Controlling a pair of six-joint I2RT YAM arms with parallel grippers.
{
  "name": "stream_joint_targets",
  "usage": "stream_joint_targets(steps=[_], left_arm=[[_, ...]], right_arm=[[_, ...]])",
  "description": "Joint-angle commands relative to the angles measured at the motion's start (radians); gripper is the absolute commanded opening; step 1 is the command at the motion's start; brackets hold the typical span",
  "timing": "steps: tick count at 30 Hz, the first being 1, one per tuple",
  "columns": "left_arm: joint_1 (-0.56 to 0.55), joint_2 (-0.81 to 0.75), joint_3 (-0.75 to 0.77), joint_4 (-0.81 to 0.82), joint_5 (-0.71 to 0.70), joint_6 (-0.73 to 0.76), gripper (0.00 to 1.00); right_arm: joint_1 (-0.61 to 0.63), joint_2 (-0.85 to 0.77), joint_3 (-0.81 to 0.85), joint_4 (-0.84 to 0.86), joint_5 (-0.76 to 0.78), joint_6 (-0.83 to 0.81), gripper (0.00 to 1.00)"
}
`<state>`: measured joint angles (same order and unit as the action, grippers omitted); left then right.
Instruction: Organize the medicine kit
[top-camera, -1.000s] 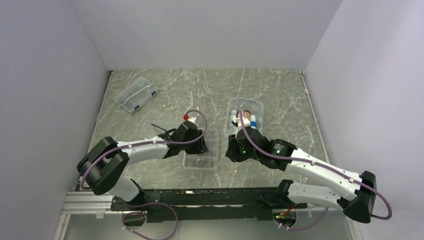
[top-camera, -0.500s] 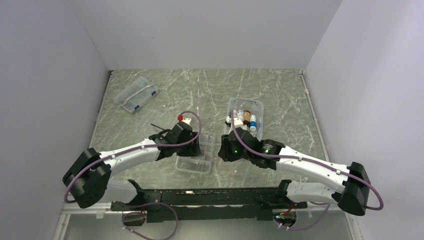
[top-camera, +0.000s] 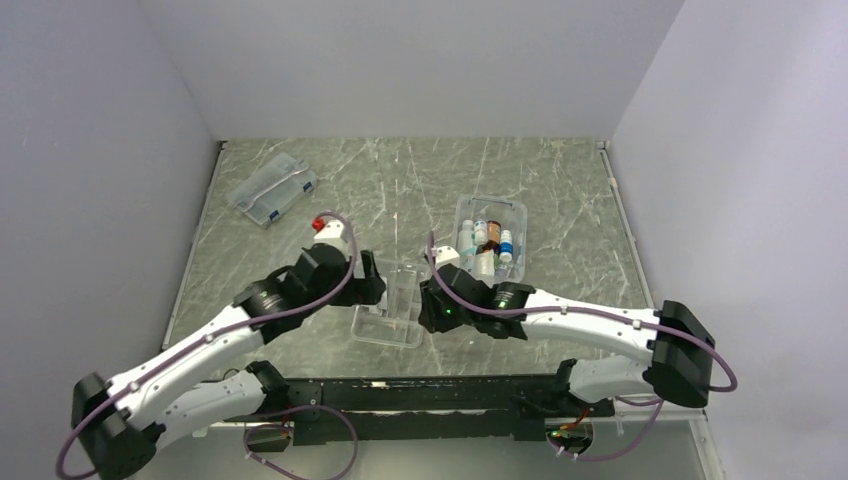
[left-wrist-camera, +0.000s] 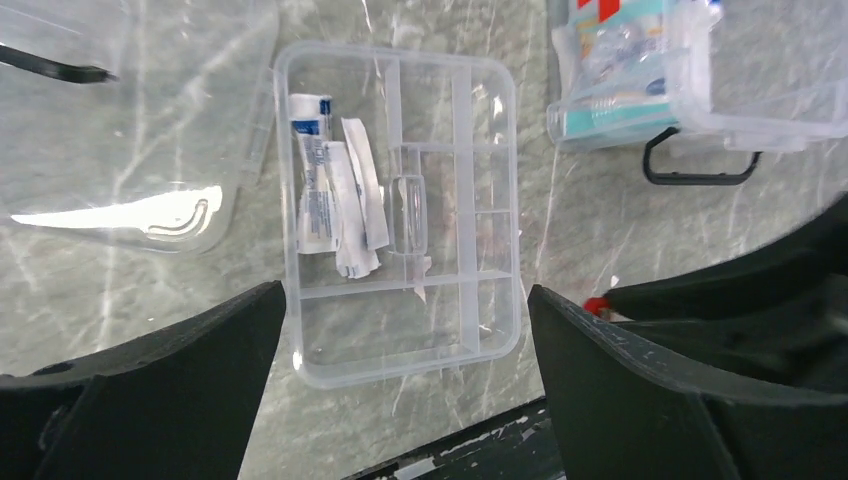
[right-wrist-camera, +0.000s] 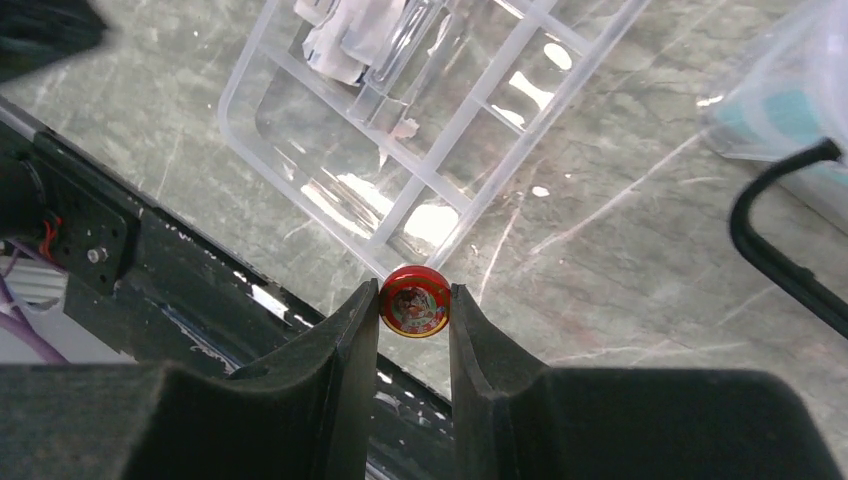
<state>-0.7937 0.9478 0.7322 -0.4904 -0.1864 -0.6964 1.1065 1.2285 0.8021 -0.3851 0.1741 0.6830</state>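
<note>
Left gripper (left-wrist-camera: 405, 300) withdrew, spread wide; right gripper (right-wrist-camera: 415, 300) pinches red tin (right-wrist-camera: 415, 304) near medicine kit (top-camera: 490, 202).

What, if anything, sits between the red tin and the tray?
Nothing visible. The right gripper holds the tin at the tray's near corner; the nearest compartments are empty. The left gripper hangs open above it.

We list, on the grey marbled bench (top-camera: 560, 170):
- The medicine kit (top-camera: 520, 215), a clear tub right of centre, with small bottles inside.
- A clear divided tray (top-camera: 385, 330) near the front edge.
- A flat clear case (top-camera: 270, 190) with blue labels, far left, well apart.
- The left arm (top-camera: 200, 350) and right arm (top-camera: 580, 325), which flank the tray. The left jaws are open and empty; the right jaws hold the red tin.
</note>
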Motion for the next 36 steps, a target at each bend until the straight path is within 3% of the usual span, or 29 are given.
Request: stream_joint_targets(steps=[1, 11, 19, 26, 36], left_arm=[[-0.002, -0.144, 0.039, -0.132, -0.114, 0.020, 0.99], [0.000, -0.497, 0.045, -0.263, -0.180, 0.067, 0.99], [-0.001, -0.677, 0.056, -0.336, -0.199, 0.121, 0.99], [-0.001, -0.778, 0.017, -0.355, -0.207, 0.136, 0.99], [-0.001, -0.798, 0.004, -0.349, -0.210, 0.144, 0.99]], right_arm=[[0.037, 0.074, 0.077, 0.066, 0.015, 0.008, 0.06], [0.083, 0.267, 0.198, 0.089, 0.010, -0.008, 0.05], [0.088, 0.417, 0.287, 0.099, -0.021, -0.010, 0.06], [0.093, 0.533, 0.354, 0.091, -0.038, -0.007, 0.08], [0.093, 0.608, 0.397, 0.059, -0.033, 0.008, 0.10]])
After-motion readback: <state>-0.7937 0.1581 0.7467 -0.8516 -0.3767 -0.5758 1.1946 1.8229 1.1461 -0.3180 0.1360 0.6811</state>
